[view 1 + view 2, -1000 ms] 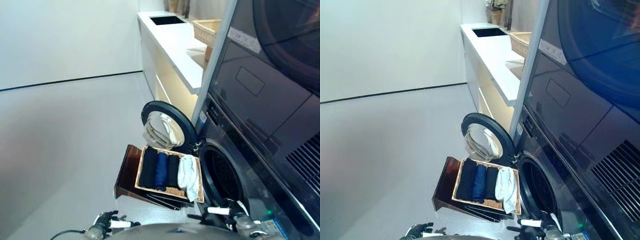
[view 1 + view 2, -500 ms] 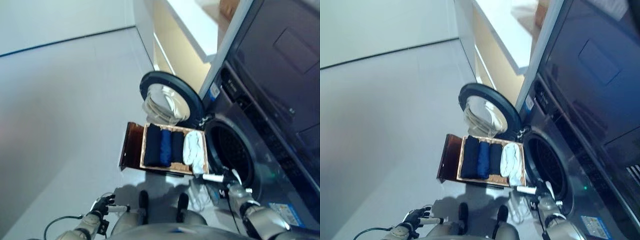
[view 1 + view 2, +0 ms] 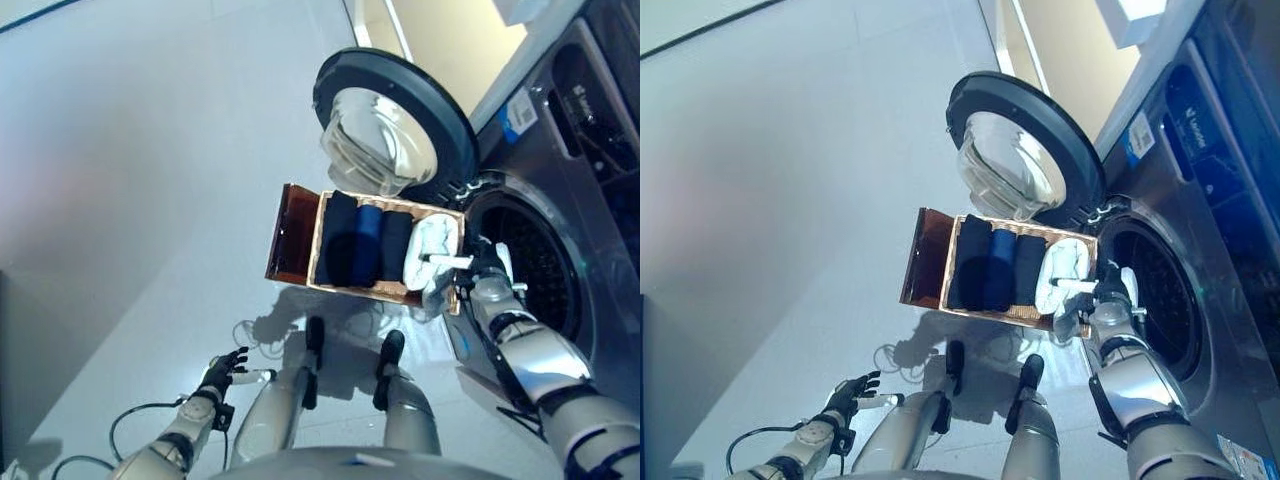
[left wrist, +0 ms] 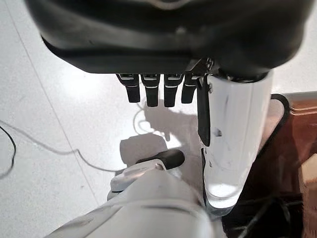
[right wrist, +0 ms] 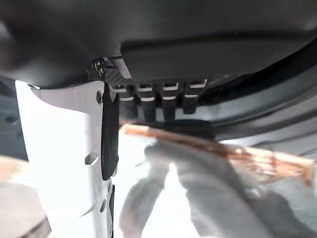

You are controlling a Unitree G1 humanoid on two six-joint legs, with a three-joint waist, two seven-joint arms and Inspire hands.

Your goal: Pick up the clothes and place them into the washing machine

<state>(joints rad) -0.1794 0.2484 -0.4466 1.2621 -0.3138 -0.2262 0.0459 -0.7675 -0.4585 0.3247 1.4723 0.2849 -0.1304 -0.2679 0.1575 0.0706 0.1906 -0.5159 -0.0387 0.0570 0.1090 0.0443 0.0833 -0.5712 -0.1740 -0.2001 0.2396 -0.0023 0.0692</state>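
The clothes sit folded in a wicker basket (image 3: 440,296) at centre frame in the eye views: three dark rolls (image 3: 360,246) side by side and a white piece (image 3: 428,250) at the basket's right end, just beside the open drum (image 3: 530,265) of the washer. The door (image 3: 392,125) stands swung open above the basket. The right hand (image 3: 478,276) hovers at the basket's right edge, over the white piece; its wrist view shows the fingers (image 5: 163,101) relaxed and straight above the cloth and the wicker rim, holding nothing. The left hand (image 3: 224,372) hangs idle at lower left over bare floor, fingers spread. The step appears to be the first reach. To do it well, the right hand should probably come down onto the white piece's middle, clear of the rim, and gather enough cloth that nothing trails before swinging right into the drum.
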